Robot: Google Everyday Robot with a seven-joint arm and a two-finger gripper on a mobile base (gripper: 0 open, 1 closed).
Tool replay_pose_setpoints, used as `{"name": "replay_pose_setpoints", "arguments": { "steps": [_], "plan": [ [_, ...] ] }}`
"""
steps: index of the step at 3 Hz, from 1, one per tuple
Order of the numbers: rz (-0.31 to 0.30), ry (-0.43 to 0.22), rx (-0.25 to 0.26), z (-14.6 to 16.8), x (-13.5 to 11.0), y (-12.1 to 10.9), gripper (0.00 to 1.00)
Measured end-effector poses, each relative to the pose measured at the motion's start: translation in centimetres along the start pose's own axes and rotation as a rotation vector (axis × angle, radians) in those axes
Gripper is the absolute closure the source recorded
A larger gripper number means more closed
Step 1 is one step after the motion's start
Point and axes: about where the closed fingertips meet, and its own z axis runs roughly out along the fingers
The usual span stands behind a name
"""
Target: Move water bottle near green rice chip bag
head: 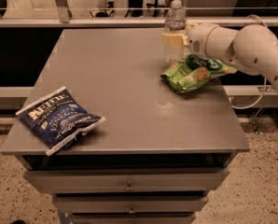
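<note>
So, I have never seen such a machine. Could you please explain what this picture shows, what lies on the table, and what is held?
The white thing on the right is a robot arm. Its end is a gripper with two fingers, over the far right part of the table. It is opening around a clear bottle, which stands upright. Just in front of the bottle lies a green bag. A blue bag lies at the near left corner. There is only one camera; it looks down at the table from the front, above the drawers.
</note>
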Motion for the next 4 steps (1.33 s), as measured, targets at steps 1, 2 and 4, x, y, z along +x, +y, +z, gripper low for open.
{"name": "replay_pose_setpoints", "arguments": {
  "steps": [1, 2, 4],
  "plan": [
    [0.004, 0.000, -0.007, -0.4, 0.7, 0.3, 0.28],
    [0.014, -0.001, -0.012, -0.6, 1.5, 0.7, 0.04],
    [0.015, 0.007, -0.012, -1.1, 2.1, 0.8, 0.00]
  ]
}}
